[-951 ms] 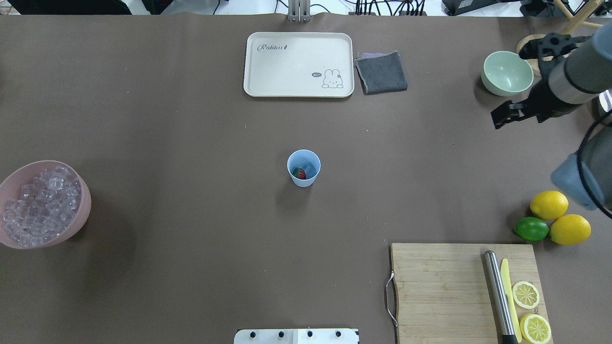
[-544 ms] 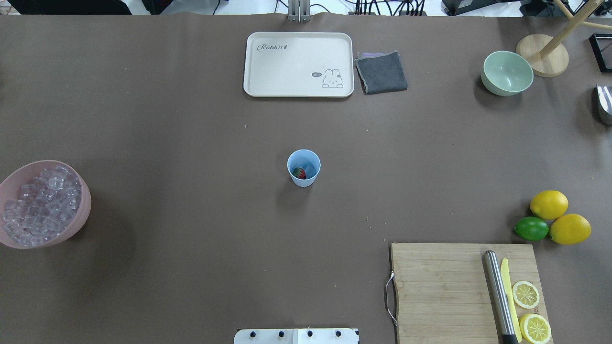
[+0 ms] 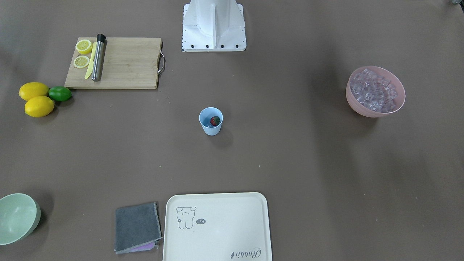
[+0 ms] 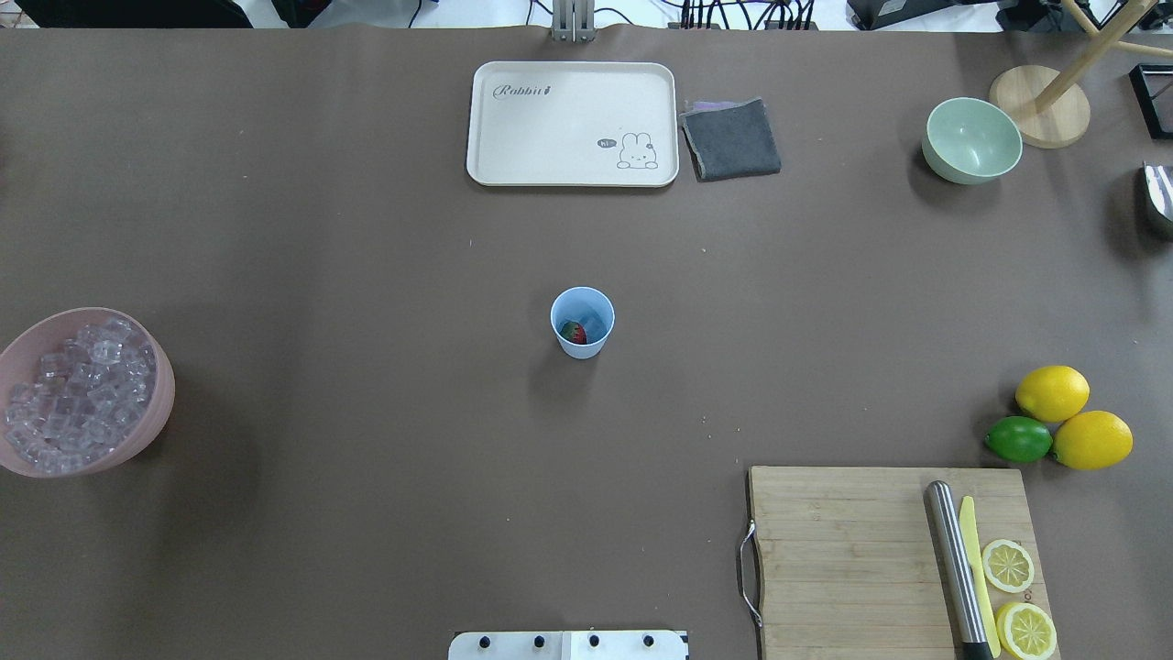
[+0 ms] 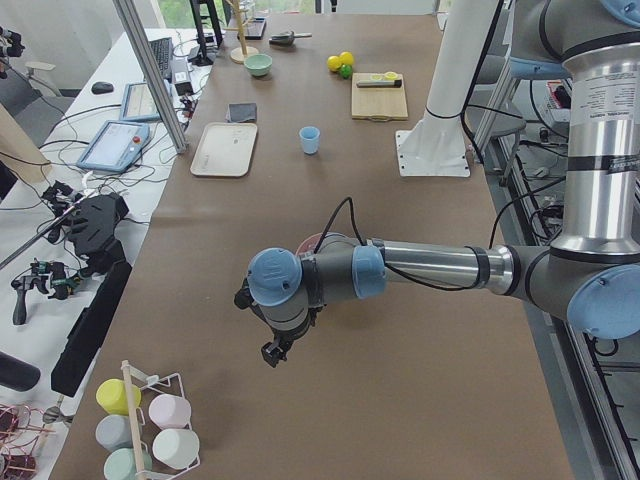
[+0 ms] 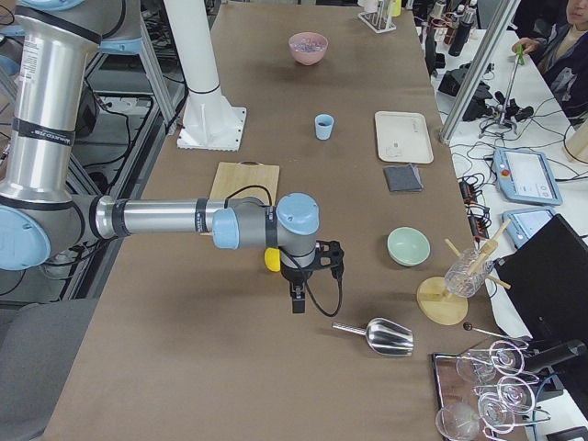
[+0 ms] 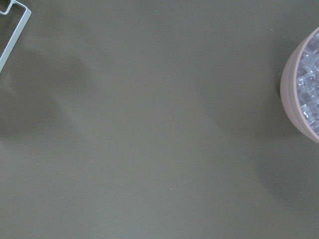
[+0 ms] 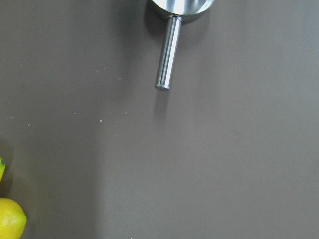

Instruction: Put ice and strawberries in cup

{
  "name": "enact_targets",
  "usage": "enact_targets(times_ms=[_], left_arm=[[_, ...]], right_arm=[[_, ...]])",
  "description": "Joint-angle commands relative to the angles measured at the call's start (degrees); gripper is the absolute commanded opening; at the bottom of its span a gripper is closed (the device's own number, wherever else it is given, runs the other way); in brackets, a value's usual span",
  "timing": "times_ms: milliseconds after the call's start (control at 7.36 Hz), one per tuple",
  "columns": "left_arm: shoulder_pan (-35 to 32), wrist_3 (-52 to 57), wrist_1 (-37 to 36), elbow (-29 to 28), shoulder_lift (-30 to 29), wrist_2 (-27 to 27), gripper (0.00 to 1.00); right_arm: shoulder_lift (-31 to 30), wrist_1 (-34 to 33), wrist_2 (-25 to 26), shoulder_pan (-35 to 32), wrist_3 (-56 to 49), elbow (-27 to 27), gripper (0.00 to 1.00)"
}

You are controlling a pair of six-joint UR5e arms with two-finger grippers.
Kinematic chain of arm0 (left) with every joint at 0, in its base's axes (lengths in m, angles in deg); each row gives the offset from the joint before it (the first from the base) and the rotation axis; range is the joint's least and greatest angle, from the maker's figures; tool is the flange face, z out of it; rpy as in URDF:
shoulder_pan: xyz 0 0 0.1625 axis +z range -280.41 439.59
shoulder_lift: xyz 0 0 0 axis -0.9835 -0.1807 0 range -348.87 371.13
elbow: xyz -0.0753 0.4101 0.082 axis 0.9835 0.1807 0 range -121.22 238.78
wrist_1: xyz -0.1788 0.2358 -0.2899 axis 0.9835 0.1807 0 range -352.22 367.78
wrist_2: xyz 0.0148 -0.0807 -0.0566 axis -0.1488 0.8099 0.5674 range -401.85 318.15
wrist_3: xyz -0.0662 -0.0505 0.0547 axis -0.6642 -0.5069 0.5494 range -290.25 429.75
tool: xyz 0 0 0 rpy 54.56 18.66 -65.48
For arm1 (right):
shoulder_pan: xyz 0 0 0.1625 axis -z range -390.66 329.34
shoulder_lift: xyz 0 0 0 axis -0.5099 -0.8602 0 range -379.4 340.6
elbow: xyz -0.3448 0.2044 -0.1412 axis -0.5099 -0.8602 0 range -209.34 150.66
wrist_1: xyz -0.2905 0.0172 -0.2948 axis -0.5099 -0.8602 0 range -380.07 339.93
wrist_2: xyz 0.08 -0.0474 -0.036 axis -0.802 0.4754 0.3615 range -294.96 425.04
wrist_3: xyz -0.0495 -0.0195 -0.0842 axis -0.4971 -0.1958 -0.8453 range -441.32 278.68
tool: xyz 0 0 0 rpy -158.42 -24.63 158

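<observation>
Cup (image 4: 582,323) upright at the middle of the table (image 4: 367,275), taken as the dial's centre in the overhead view. A strawberry (image 4: 574,333) lies inside it, red with a green top, and something pale sits beside the berry (too small to say whether it is ice). The ice (image 4: 73,394) is heaped in a pink bowl (image 4: 161,412) at 9 o'clock, well apart from the cup.

At 12 o'clock is a cream tray (image 4: 568,119), with a grey cloth (image 4: 731,137) just beside its right edge. A green bowl (image 4: 971,139) stands at 2 o'clock. Two lemons (image 4: 1052,392) and a lime (image 4: 1018,439) touch one another at 3 o'clock, and a cutting board (image 4: 852,550) lies at 4 o'clock.

Neither arm shows from overhead. The left gripper (image 5: 272,350) hangs above the table end beside the pink bowl. The right gripper (image 6: 296,301) hangs above the opposite end, near a metal scoop (image 6: 381,336). Whether either pair of jaws is released or clenched, I cannot tell.
</observation>
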Motion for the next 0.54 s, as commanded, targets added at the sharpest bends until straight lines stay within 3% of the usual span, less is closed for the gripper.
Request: enact_targets(times_ms=[0, 408], left_arm=[[0.10, -2.48, 1.01, 0.39, 0.00, -3.95, 0.99], [0.19, -2.39, 1.27, 0.39, 0.44, -3.34, 0.99]], right_arm=[[-0.71, -0.61, -2.77, -3.55, -0.08, -1.89, 1.00], [-0.54, 0.18, -4.44, -4.08, -0.08, -3.04, 1.00]])
